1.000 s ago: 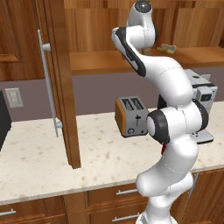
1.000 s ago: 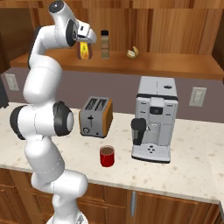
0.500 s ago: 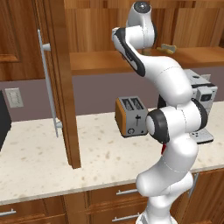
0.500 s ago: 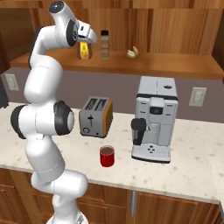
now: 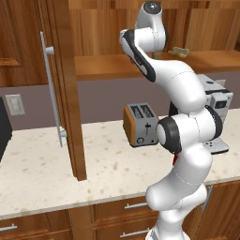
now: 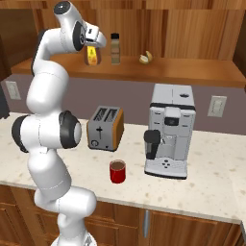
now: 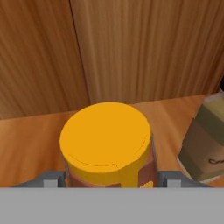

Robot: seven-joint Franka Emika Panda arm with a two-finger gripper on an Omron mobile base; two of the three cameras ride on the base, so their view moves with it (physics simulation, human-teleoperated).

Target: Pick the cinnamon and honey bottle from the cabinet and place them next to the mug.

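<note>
Right base view first: the warm brown wood-panelled cabinet [image 6: 192, 72] runs along the wall, its wooden shelf carrying the bottles, and in the left base view its tall door [image 5: 63, 89] stands swung open with a long silver bar handle. Below stretches the speckled cream stone counter [image 6: 211, 187]. On it stands a boxy silver-and-black coffee machine [image 6: 169, 130], and to its left an orange-sided two-slot toaster [image 6: 104, 128]. In front of them, between toaster and machine, sits the small glossy red cylindrical mug [image 6: 117, 171], well apart from the shelf above.

The white arm reaches up to the shelf, and its gripper [image 6: 94, 45] hangs over the amber-orange honey bottle with a yellow cap [image 6: 92, 56]. From the hand view the yellow cap [image 7: 106, 142] lies between the two grey fingertips [image 7: 49, 179], one on each side of the bottle's shoulders; whether the jaws are pressing on the bottle or merely bracket it, I cannot tell. Just beside it on the shelf stands the slim tan-brown cinnamon bottle with a dark cap [image 6: 115, 48], upright and apart from the honey. Farther right along the shelf lies a small pale yellowish lump [image 6: 145, 58], too small to identify.
</note>
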